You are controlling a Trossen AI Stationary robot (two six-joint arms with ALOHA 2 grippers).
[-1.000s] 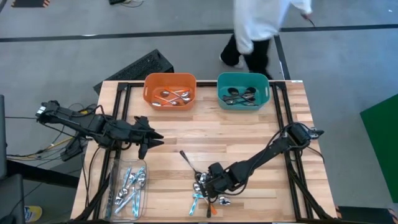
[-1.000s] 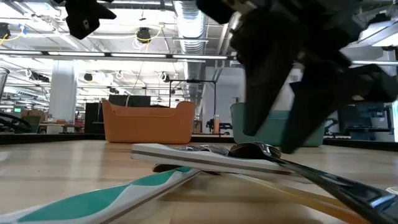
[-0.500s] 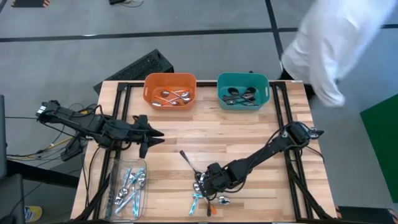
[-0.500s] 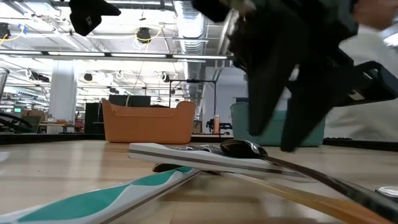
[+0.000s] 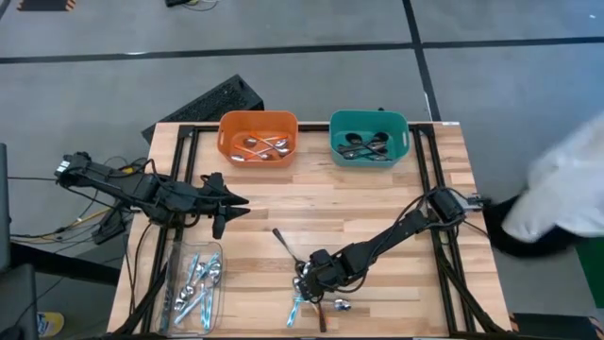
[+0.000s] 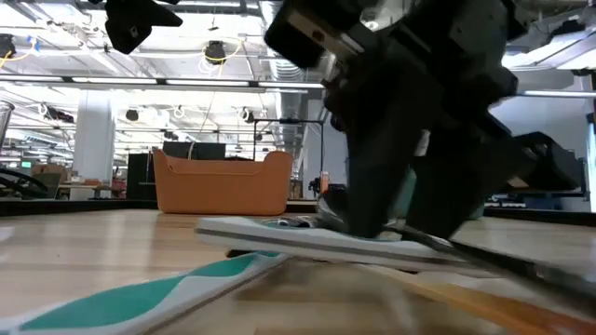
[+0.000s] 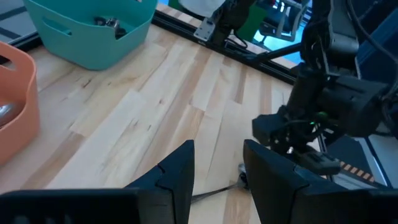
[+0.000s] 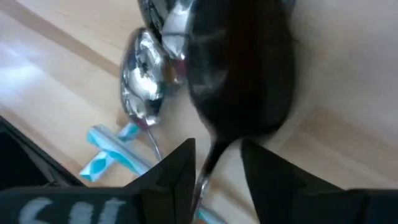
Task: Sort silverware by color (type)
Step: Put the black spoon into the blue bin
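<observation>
A pile of silverware [image 5: 311,295] lies near the table's front edge: spoons with shiny bowls [image 8: 144,81], light-blue handles [image 6: 140,296] and a dark spoon [image 8: 239,74]. My right gripper [image 5: 308,280] is down on this pile, pointing steeply down. Its fingers are apart, one on each side of the dark spoon's thin neck [image 8: 210,158]. My left gripper [image 5: 232,208] hangs open over the left part of the table, nothing between its fingers [image 7: 180,177]. My right gripper stands astride the dark spoon's neck [image 8: 210,158], just behind the bowl, coming from above on a slant. The neck lies close to one finger [image 8: 177,177]. Whether either finger touches it, I cannot tell. The spoon lies on the pile.
An orange bin [image 5: 226,142] and a teal bin [image 5: 404,142], each with spoons, stand at the far edge. A clear tray [image 5: 181,260] of light-blue spoons sits front left. A person [image 5: 566,203] is beside the table's right edge. Bare wood lies mid-table.
My right gripper has sunk onto the pile and shifted a little toward the table's left edge. The person has walked from behind the far edge round to the table's right side.
</observation>
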